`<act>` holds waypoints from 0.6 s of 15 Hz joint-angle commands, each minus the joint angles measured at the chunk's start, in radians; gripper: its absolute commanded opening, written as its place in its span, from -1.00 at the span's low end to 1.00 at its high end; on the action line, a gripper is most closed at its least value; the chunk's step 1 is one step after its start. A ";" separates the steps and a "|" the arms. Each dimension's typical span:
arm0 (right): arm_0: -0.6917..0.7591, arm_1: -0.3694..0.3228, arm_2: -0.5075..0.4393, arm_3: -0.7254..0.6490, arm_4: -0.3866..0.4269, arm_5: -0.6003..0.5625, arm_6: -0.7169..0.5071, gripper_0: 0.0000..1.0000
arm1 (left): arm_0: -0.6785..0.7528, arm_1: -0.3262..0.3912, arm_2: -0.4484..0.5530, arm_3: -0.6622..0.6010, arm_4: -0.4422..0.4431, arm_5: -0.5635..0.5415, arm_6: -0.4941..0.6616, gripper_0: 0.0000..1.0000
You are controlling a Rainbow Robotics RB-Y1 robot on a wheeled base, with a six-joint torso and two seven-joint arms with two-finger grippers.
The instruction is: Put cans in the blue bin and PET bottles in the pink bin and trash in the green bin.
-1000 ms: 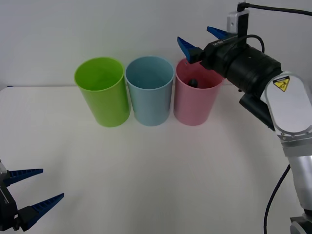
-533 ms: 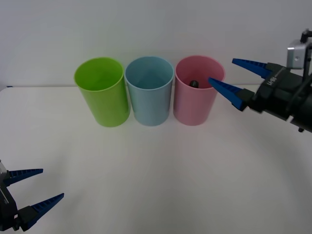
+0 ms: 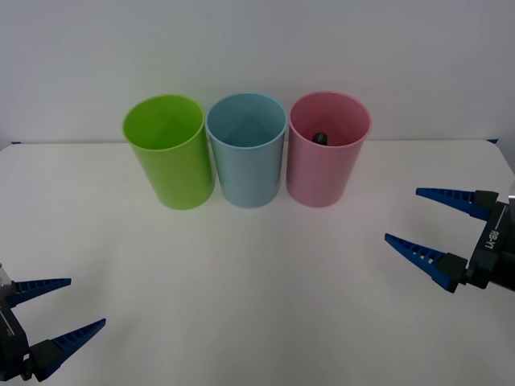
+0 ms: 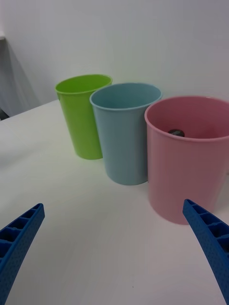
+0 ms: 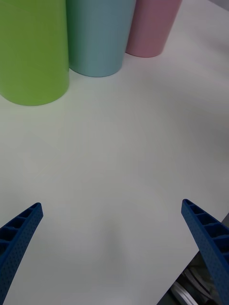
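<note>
Nearest the robot, the left gripper (image 3: 52, 314) hangs low over the white tabletop (image 3: 257, 281), well in front of and to the left of the green bin (image 3: 169, 150); its blue ribbed fingers (image 5: 16, 238) are spread wide, nothing between them. Farther out, the right gripper (image 3: 430, 225) sits over the tabletop in front of and to the right of the pink bin (image 3: 326, 149), well apart from it; its fingers (image 4: 210, 238) are likewise spread wide and empty, tips pointing toward the bins.

At the back, three bins stand upright in a row on the tabletop; taking the blue bin (image 3: 246, 149) as reference, the green bin is just beside it on the left and the pink bin just beside it on the right; whether the walls touch cannot be told.

PET bottles (image 3: 319, 137): one dark cap shows inside the pink bin, just inside the near rim; the right wrist view shows the same cap (image 4: 175, 131) within the pink bin (image 4: 186, 176); the rest of the bottle is hidden by the bin wall. Behind the bins, a plain white wall (image 3: 257, 48).
</note>
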 commanded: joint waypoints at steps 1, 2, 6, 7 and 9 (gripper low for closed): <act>0.005 0.024 -0.052 0.077 0.000 -0.125 0.098 1.00 | 0.000 0.000 0.000 0.000 0.000 0.000 0.000 1.00; 0.005 0.030 -0.063 0.098 0.002 -0.151 0.129 1.00 | 0.000 0.000 0.000 0.000 0.000 0.000 0.000 1.00; 0.027 0.030 -0.079 0.136 0.003 -0.204 0.174 1.00 | 0.000 0.000 0.000 0.000 0.000 0.000 0.000 1.00; 0.036 0.032 -0.081 0.138 0.003 -0.202 0.174 1.00 | 0.000 0.000 0.000 0.000 0.000 0.000 0.000 1.00; 0.048 0.032 -0.078 0.138 0.017 -0.204 0.174 1.00 | 0.000 0.000 0.000 0.000 0.000 0.000 0.000 1.00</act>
